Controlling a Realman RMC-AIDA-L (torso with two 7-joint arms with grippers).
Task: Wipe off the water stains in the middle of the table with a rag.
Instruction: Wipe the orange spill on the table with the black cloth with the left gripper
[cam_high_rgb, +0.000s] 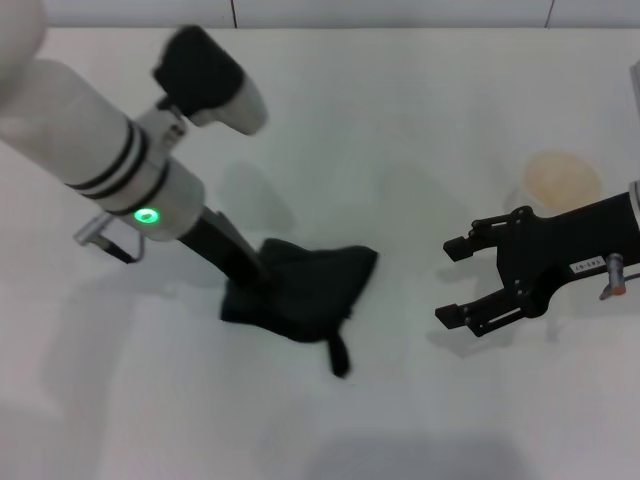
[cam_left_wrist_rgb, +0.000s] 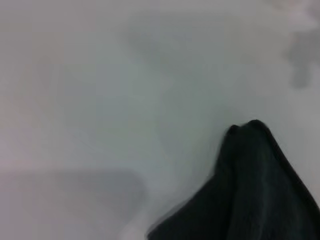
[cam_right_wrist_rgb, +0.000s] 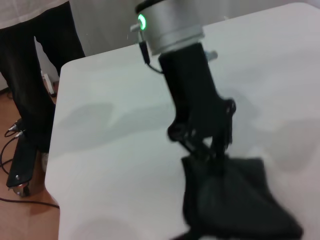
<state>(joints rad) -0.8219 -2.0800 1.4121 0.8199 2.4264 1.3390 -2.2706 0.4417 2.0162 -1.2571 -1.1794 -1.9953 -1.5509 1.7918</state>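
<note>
Left gripper (cam_high_rgb: 250, 285) clamped on the black rag (cam_high_rgb: 305, 292), pressed onto the white table (cam_high_rgb: 420, 120) near centre. Right gripper (cam_high_rgb: 455, 282), at three o'clock of the rag, fingers apart, holding nothing. Paper cup (cam_high_rgb: 562, 180) beyond it.

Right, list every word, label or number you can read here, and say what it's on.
Only one text shows: a small white label on the right end effector, too small to read.
Nothing legible on the left end effector, rag, paper cup or table.
</note>
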